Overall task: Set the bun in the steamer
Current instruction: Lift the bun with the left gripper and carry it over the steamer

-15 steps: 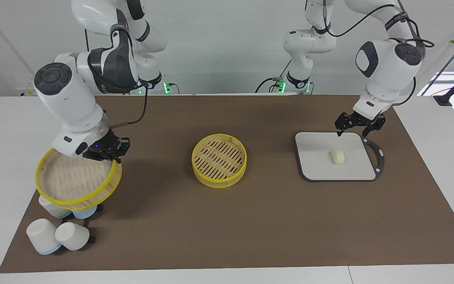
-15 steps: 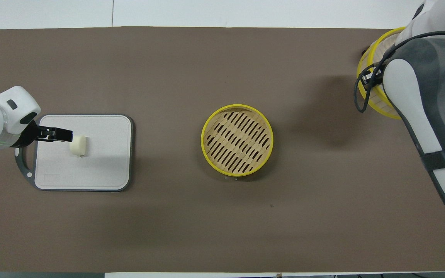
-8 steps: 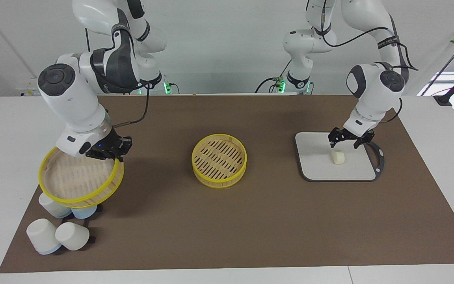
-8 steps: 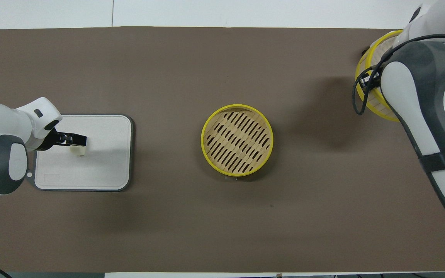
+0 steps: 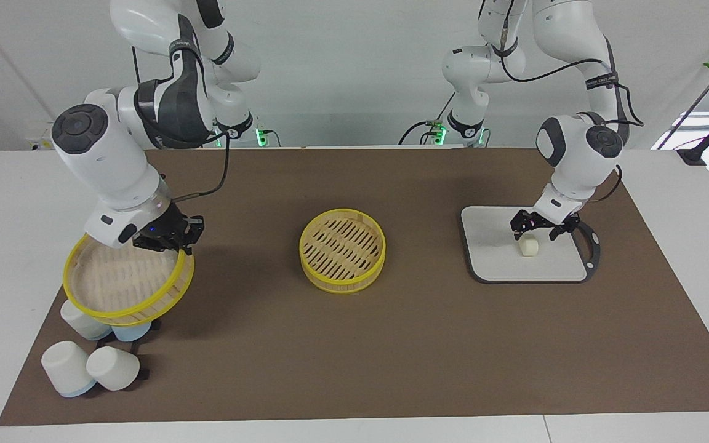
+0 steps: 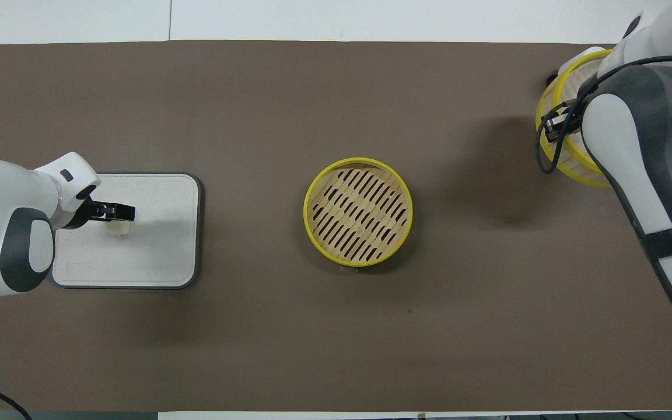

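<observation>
The bun (image 5: 528, 247) lies on a white cutting board (image 5: 493, 252) toward the left arm's end of the table; it also shows in the overhead view (image 6: 118, 228). My left gripper (image 5: 534, 233) is open just above the bun, its fingers to either side of it and not closed on it; from overhead the left gripper (image 6: 119, 211) covers part of the bun. The steamer basket (image 5: 342, 247) stands empty mid-table, as the overhead view (image 6: 358, 211) shows. My right gripper (image 5: 167, 237) is shut on the rim of the steamer's top piece (image 5: 117, 280) and holds it tilted in the air.
Several white upturned cups (image 5: 111, 367) lie at the right arm's end of the table, partly under the held top piece. The cutting board (image 6: 155, 245) has a dark rim and a handle loop. The brown mat (image 5: 391, 344) covers the table.
My left gripper has come down almost straight to just above the bun. The right gripper with the top piece has barely shifted.
</observation>
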Action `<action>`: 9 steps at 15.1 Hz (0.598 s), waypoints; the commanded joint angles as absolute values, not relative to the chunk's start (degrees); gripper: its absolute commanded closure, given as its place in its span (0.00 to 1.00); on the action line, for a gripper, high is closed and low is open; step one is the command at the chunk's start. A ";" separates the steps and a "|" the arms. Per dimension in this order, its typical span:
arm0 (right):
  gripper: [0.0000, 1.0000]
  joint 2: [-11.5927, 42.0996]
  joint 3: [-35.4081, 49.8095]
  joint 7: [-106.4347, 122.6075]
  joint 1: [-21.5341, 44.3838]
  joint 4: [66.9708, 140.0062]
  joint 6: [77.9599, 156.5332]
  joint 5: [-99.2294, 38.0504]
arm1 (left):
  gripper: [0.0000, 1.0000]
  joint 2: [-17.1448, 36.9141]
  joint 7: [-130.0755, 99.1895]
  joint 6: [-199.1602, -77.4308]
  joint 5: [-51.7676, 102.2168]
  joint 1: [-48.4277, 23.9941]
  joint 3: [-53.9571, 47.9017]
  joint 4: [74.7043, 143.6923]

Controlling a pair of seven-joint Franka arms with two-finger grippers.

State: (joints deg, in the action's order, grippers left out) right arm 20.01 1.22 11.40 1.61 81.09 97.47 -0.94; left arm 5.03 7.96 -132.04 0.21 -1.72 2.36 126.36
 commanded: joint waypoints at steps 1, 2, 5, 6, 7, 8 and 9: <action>1.00 17.40 1.85 11.78 0.79 84.11 98.96 -1.85 | 0.01 5.80 7.73 -134.30 -0.97 -0.88 2.11 127.44; 1.00 17.32 1.85 11.78 0.79 84.20 98.96 -1.85 | 0.02 6.50 7.73 -134.82 -0.97 -0.79 2.11 127.44; 1.00 17.31 1.85 11.78 0.88 84.64 99.05 -1.85 | 0.09 7.29 7.65 -135.18 -0.97 -0.79 2.20 127.44; 1.00 17.31 1.85 11.86 0.79 84.64 99.14 -1.85 | 0.15 7.38 7.65 -135.26 -0.97 -0.70 2.20 127.44; 1.00 17.23 1.85 11.87 0.88 84.64 99.14 -1.85 | 0.21 7.30 7.65 -135.18 -0.97 -0.62 2.20 127.44; 1.00 17.23 1.85 11.87 0.88 84.64 99.14 -1.85 | 0.25 7.29 7.65 -135.09 -0.97 -0.62 2.20 127.44; 1.00 17.23 1.85 11.78 0.88 84.64 99.14 -1.85 | 0.27 7.29 7.47 -134.91 -0.97 -0.70 2.11 127.53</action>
